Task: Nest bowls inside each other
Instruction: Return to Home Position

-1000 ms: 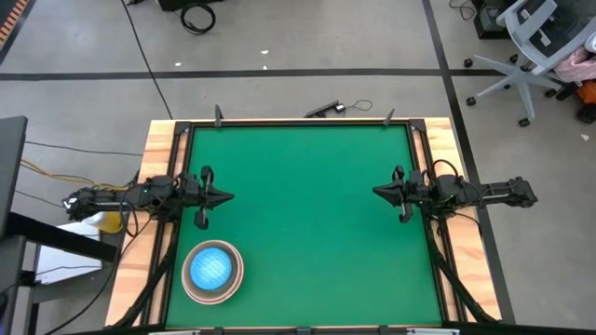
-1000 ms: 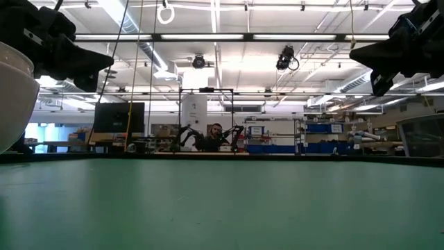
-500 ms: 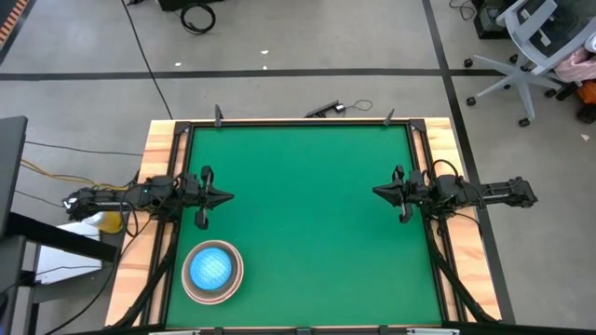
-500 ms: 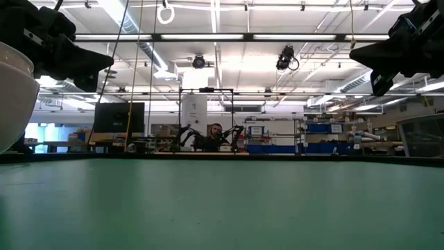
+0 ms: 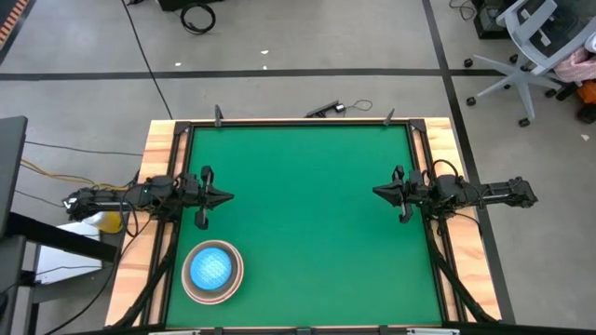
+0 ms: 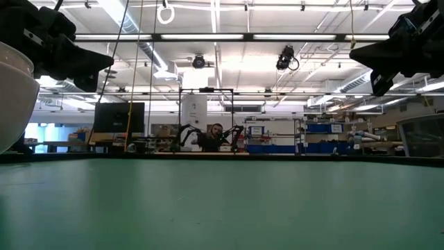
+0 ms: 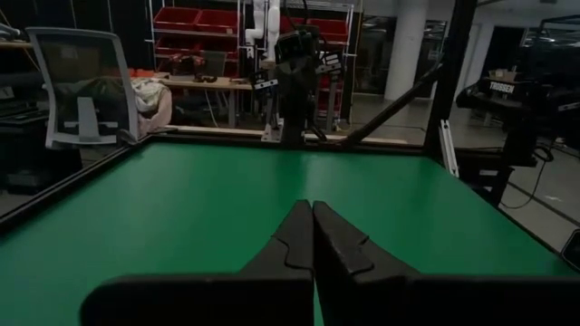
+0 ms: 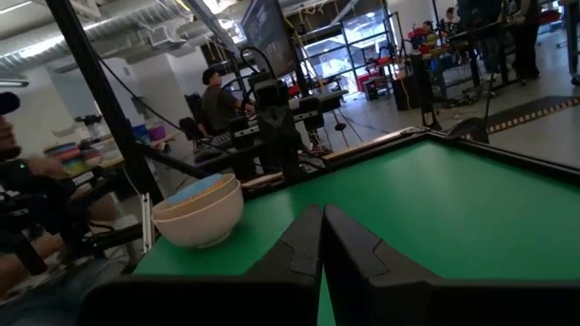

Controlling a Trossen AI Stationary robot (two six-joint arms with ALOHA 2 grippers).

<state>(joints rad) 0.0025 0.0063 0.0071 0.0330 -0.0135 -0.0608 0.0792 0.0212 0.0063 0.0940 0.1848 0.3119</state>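
The bowls (image 5: pixel 213 271) stand as one stack on the green mat (image 5: pixel 307 205) near the table's near left corner. A light-blue speckled bowl shows inside a tan rim and a white outer wall. The right wrist view shows the stack (image 8: pixel 198 213) resting on its base, and the low view shows its white wall (image 6: pixel 14 104) at the picture's left edge. My left gripper (image 5: pixel 230 196) hangs shut at the table's left edge, above the mat and on the far side of the stack. My right gripper (image 5: pixel 375 192) hangs shut at the right edge. Both point level toward the middle.
A raised black frame (image 5: pixel 158 186) borders the mat. Most of the mat (image 6: pixel 222 201) between the arms lies bare. People sit beyond the table: one in the low view (image 6: pixel 216 133), others in the right wrist view (image 8: pixel 216 100). An office chair (image 5: pixel 531 46) stands off the far right corner.
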